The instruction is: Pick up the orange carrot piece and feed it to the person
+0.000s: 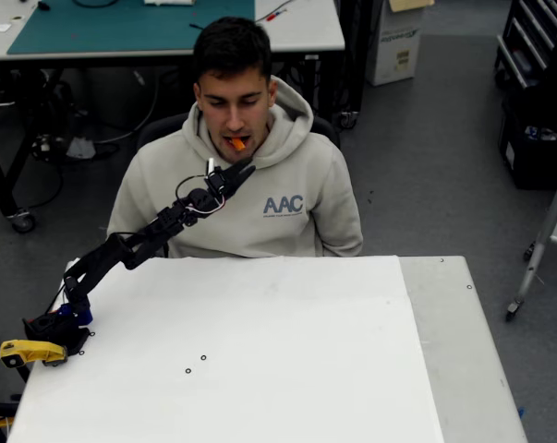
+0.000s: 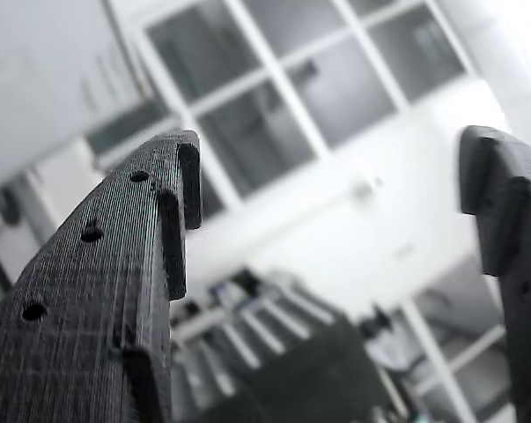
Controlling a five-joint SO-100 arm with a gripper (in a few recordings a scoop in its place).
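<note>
Sitting behind the far edge of the white table [image 1: 260, 351], the person [image 1: 236, 185] in a light hoodie holds the orange carrot piece [image 1: 237, 143] between the lips, in the overhead view. The black arm rises from its base at the table's left edge, beside a yellow clamp [image 1: 30, 352] near the front-left corner, and reaches up over the far edge toward the person's chin. The gripper [image 1: 243, 169] ends just below the carrot piece, close to it; whether a fingertip touches it cannot be told from above. In the wrist view the gripper [image 2: 331, 185] has its two dark fingers [image 2: 115, 264] spread wide, with nothing between them; a blurred bright room with window frames fills the gap. The carrot piece sits above and slightly left of the fingertips, at the mouth, off the table.
</note>
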